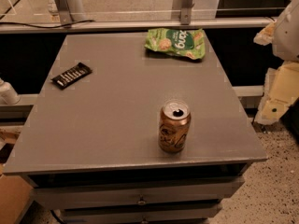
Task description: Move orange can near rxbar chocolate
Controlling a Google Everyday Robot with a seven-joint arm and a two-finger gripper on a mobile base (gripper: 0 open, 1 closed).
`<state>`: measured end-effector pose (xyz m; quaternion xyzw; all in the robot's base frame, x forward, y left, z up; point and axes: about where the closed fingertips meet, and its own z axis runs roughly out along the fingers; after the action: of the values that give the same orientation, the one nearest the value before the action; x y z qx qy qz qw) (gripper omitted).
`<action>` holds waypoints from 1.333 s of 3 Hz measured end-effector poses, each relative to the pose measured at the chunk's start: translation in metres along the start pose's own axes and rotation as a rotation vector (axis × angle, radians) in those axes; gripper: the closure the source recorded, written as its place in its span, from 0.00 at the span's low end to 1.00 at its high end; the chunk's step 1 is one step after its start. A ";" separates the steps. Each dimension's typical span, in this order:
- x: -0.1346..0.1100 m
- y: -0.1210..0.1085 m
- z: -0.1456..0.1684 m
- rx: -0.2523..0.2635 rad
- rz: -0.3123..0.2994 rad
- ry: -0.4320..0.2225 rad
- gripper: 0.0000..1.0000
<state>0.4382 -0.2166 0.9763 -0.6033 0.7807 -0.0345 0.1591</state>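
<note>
The orange can (174, 126) stands upright near the front edge of the grey table (117, 101), right of centre, with its top opened. The rxbar chocolate (71, 74), a flat black bar, lies near the table's left edge, well away from the can. My gripper (275, 99) hangs at the right edge of the view, off the table's right side and apart from the can. It holds nothing that I can see.
A green snack bag (176, 42) lies at the table's back right. A rail (140, 24) runs behind the table. Drawers (140, 192) sit below the front edge. A white object (7, 93) is at the left, and speckled floor at the right.
</note>
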 end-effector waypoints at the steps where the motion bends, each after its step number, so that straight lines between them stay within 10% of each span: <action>1: 0.000 0.000 0.000 0.000 0.000 0.000 0.00; 4: 0.014 0.015 0.047 -0.073 0.062 -0.260 0.00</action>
<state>0.4349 -0.2194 0.9254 -0.5835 0.7726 0.0773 0.2380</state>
